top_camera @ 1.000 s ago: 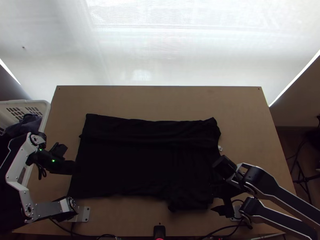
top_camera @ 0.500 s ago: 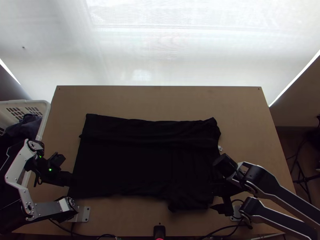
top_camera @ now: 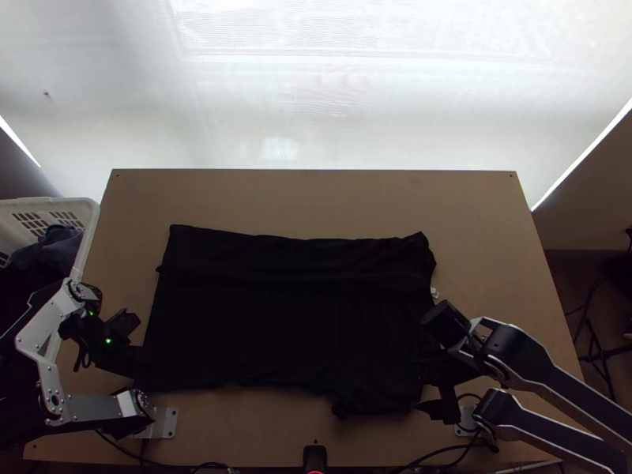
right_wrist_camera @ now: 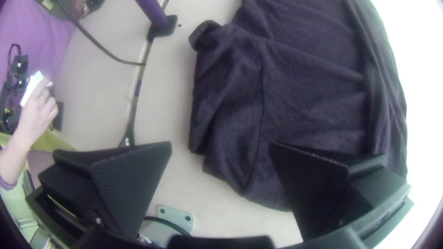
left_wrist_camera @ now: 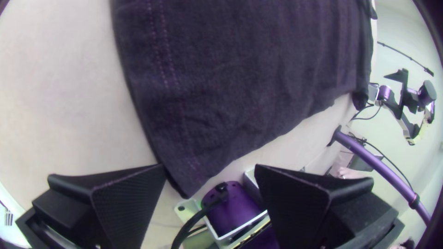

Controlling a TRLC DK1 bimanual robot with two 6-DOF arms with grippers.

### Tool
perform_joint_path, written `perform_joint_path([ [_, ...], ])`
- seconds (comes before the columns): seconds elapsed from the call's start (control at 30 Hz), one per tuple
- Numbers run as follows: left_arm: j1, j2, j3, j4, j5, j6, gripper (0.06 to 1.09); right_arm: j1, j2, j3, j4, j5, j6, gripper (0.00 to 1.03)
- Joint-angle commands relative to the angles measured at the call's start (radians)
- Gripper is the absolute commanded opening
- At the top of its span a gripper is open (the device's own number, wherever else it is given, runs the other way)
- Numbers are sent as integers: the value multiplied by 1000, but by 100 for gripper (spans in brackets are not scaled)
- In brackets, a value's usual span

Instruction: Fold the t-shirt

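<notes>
I have my left gripper (top_camera: 141, 362) wide apart at one corner of the black t-shirt (top_camera: 292, 324), my right gripper (top_camera: 419, 385) wide too, beside its other end, the cloth lying mostly between them.

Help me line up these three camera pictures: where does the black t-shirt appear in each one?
Top view: the t-shirt lies across the middle of the table.
Left wrist view: its stitched corner shows between the open fingers of the left gripper.
Right wrist view: beyond the right gripper, partly behind one finger.
Shared landmark: the post at the table's near edge.
</notes>
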Motion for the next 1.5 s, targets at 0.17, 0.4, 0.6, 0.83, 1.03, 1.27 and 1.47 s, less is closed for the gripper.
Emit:
perform_joint_path([
  [0.17,-65,73,-8,46,27,-3,86,-25,-7,26,-13,2,-10,98],
  [0.4,-62,83,-20,116,3,-13,20,-37,-16,41,-25,2,-13,98],
  [0.6,-53,69,-28,115,-11,1,10,-52,-19,64,-34,2,-25,98],
  [0.83,-27,57,6,98,-37,7,10,-55,-19,85,-37,0,-29,98],
  [1.03,8,21,121,-5,-40,27,10,-55,0,95,-80,-81,-53,98],
  [1.27,25,15,173,-39,-16,47,10,235,-10,-19,-11,-80,7,98],
  [1.47,30,14,173,-39,-13,47,10,282,33,-80,153,26,25,98],
])
